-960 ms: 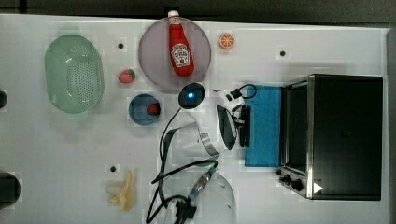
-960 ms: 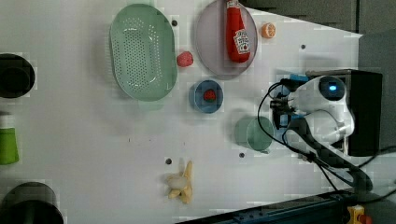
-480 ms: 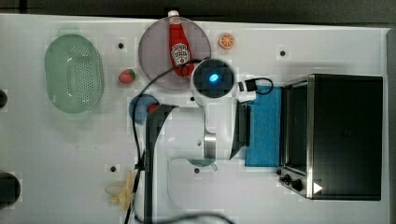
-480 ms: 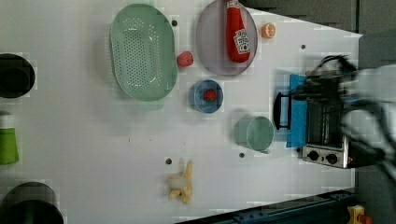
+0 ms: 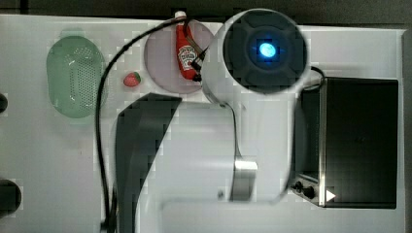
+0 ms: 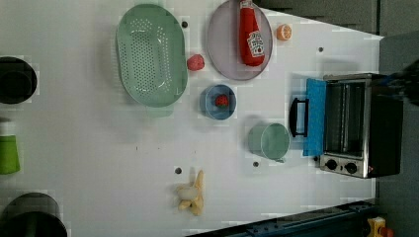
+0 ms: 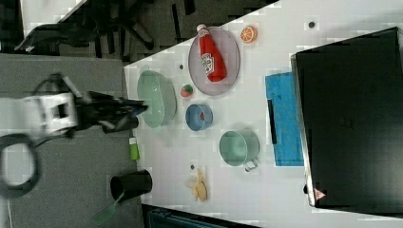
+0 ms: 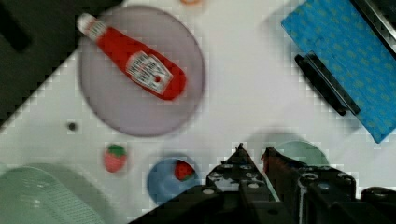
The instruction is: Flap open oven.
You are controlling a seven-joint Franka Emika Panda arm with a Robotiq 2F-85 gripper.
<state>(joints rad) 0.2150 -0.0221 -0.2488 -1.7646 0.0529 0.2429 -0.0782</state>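
The oven [image 6: 380, 128] stands at the left view's right, black on top with a silver frame and small knobs [image 6: 341, 166]. Its blue-tinted door [image 6: 315, 116] lies flapped down flat on the white table, the dark bar handle [image 6: 298, 117] pointing at the green cup. The door [image 8: 345, 60] and handle [image 8: 327, 84] also appear in the wrist view. My gripper [image 8: 254, 151] hangs high above the blue bowl and cup, well away from the handle. Its fingertips [image 8: 240, 150] stand a narrow gap apart with nothing between them. The arm [image 5: 252, 121] looms large in the top view.
A green cup [image 6: 269, 140] sits just in front of the open door. Further off are a blue bowl [image 6: 217, 102] with a strawberry, a plate [image 6: 225, 54] bearing a ketchup bottle [image 6: 251, 34], a green colander [image 6: 150, 54], a banana [image 6: 192, 195] and an orange half [image 6: 283, 32].
The arm has pulled away from the door handle and risen steeply, now filling much of the top view. It has left the left view's oven area. The door stays flapped open.
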